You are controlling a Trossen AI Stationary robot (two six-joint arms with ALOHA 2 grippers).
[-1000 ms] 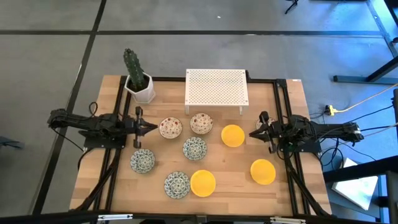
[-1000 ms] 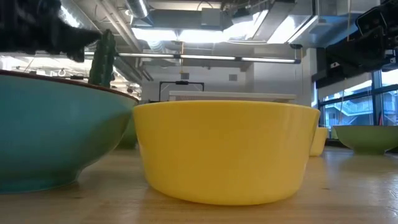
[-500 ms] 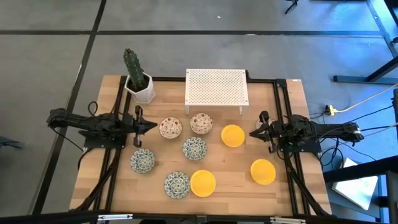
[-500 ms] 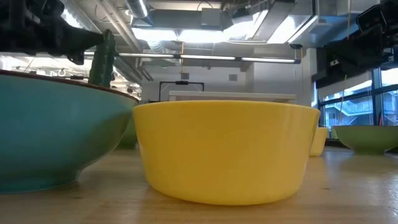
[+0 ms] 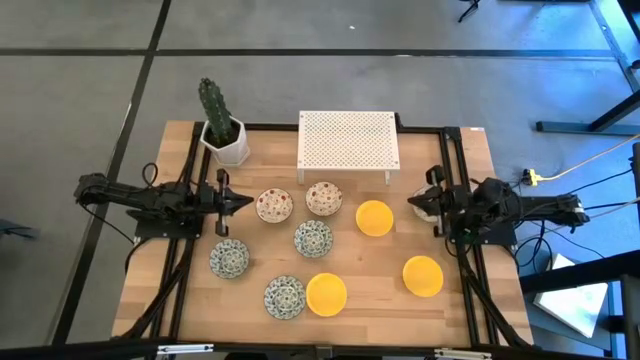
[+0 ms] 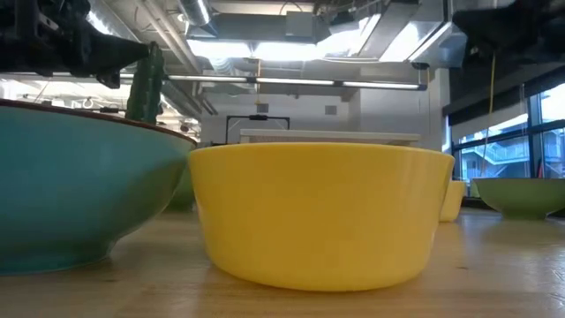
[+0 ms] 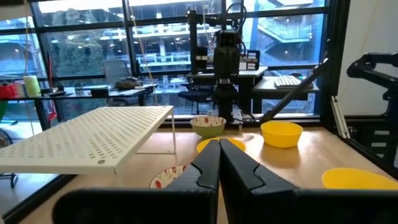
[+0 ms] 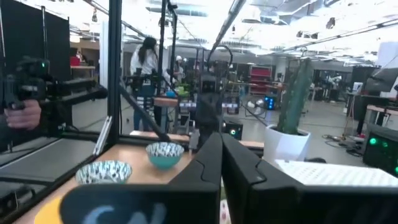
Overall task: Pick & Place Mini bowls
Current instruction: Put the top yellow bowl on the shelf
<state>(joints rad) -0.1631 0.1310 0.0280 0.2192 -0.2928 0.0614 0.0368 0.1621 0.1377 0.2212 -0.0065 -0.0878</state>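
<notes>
closed fingers point(image 8: 219, 168) before patterned bowls point(image 8: 165, 153)

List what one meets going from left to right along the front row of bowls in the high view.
Patterned bowl → patterned bowl → yellow bowl → yellow bowl.

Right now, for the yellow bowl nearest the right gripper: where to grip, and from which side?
Grip the rim of the yellow bowl, one finger inside and one outside, coming straight down. It sits upright and open-topped, too wide to span. Use the rim arc facing the right gripper; the floral bowl crowds the far side.
</notes>
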